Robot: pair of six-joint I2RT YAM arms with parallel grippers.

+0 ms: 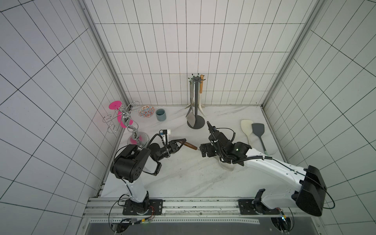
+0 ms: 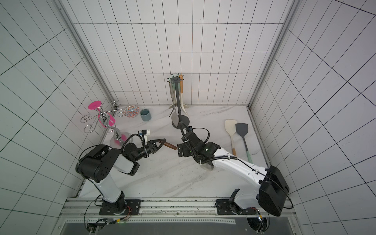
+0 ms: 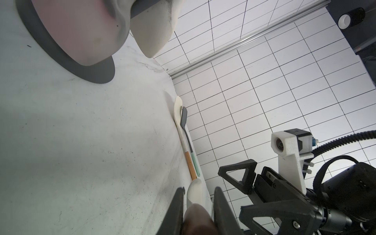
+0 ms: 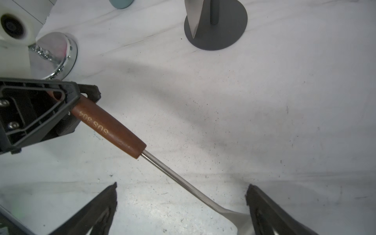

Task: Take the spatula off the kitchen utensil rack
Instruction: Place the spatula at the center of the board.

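Brown handle of the spatula [image 4: 109, 127] pinched in the left fingers [image 3: 175, 211], steel blade between the wide-spread right fingers [image 4: 268, 211], well apart from the kitchen utensil rack [image 1: 196, 97]; lift-off seemingly done; next, likely: right fingers close on the blade, left fingers let go.

The white marble table [image 1: 183, 179] holds a dark grey rack [image 1: 200, 123] just past the right claw [image 1: 202, 150], a cream spatula [image 1: 246, 126] and a grey spatula [image 1: 258, 130] lying flat side by side to that claw's right, and a shiny stand [image 1: 140, 138], a blue cup [image 1: 161, 115] and a painted bowl [image 1: 146, 111] out past the left claw [image 1: 183, 142] on its left.
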